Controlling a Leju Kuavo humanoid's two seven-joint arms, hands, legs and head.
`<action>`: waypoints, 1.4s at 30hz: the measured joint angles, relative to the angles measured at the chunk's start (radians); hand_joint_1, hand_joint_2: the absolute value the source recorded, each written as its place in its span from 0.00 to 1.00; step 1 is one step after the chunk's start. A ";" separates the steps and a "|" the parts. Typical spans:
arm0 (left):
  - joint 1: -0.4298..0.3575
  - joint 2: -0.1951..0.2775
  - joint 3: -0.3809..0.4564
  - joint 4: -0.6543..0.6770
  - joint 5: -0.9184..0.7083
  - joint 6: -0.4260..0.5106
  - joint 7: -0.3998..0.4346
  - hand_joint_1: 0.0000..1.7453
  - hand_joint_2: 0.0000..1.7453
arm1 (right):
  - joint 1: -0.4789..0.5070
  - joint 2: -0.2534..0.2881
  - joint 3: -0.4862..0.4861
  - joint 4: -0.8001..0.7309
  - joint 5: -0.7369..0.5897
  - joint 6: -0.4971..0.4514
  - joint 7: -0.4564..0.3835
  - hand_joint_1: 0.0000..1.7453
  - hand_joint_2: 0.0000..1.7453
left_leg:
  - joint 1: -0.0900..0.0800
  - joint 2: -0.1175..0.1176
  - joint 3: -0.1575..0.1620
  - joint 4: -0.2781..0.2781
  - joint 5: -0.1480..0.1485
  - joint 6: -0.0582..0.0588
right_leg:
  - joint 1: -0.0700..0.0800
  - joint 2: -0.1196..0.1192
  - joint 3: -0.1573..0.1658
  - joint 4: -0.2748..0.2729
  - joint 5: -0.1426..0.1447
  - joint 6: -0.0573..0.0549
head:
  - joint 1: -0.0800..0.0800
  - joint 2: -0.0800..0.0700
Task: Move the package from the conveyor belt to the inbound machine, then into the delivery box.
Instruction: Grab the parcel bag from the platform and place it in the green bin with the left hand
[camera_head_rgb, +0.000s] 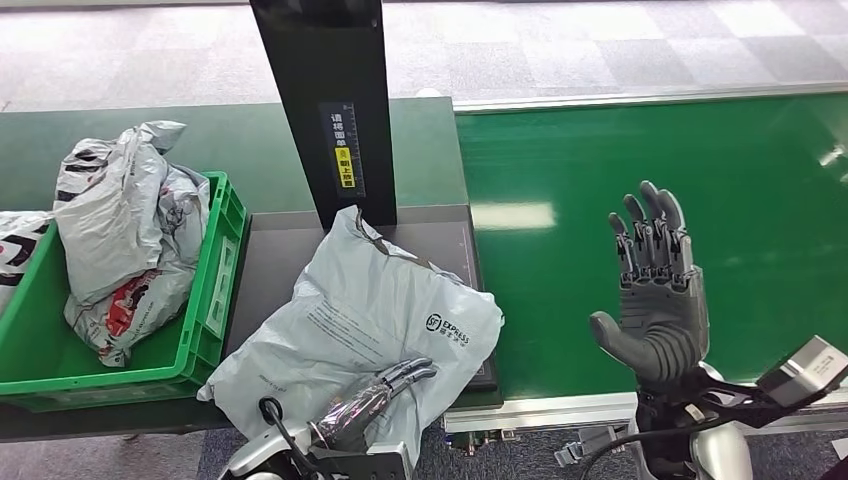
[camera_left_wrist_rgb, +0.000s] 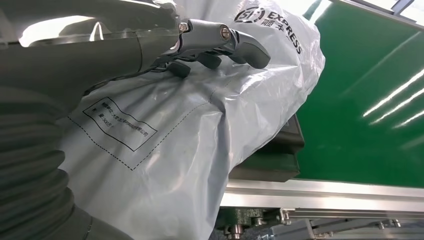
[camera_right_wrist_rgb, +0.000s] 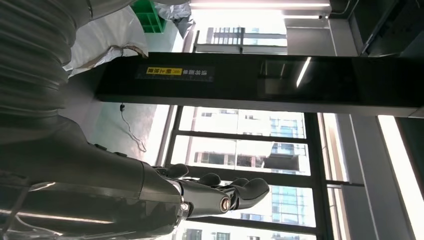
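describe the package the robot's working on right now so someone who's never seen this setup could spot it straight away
Find the tall black scanner column; the grey SF Express mailer bag lies flat on the dark platform at its foot, under the left hand. Unlike the crumpled bags heaped in the green crate, it lies alone outside the crate.

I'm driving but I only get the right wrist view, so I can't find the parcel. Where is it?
Observer: The grey SF Express mailer bag lies on the inbound machine's dark platform, at the foot of its black column.
Operator: Is anything touching it?
Observer: Yes, the left robot hand rests on top of it.
Operator: And what's under my hand?
Observer: The right robot hand is open above the green conveyor belt.
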 joint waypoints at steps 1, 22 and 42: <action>-0.004 -0.001 -0.001 0.003 -0.001 0.001 -0.001 0.00 1.00 | 0.007 0.001 0.000 -0.011 0.004 -0.002 -0.001 0.00 1.00 | 0.000 0.000 0.000 0.000 0.000 0.000 | 0.000 0.000 0.000 0.000 0.000 0.000 | 0.000 0.000; -0.061 -0.037 -0.020 0.070 -0.069 0.052 -0.008 1.00 1.00 | 0.061 0.031 0.005 -0.153 0.090 -0.019 0.001 0.00 1.00 | 0.000 0.000 0.000 0.000 0.000 0.000 | 0.000 0.000 0.001 0.000 0.000 0.000 | 0.000 0.000; -0.067 -0.040 -0.030 0.080 -0.095 0.077 0.006 0.75 1.00 | 0.093 0.030 0.019 -0.187 0.126 -0.015 -0.022 0.00 1.00 | 0.000 0.000 0.001 0.000 0.000 0.000 | 0.000 0.000 0.001 0.000 0.000 0.000 | 0.000 0.000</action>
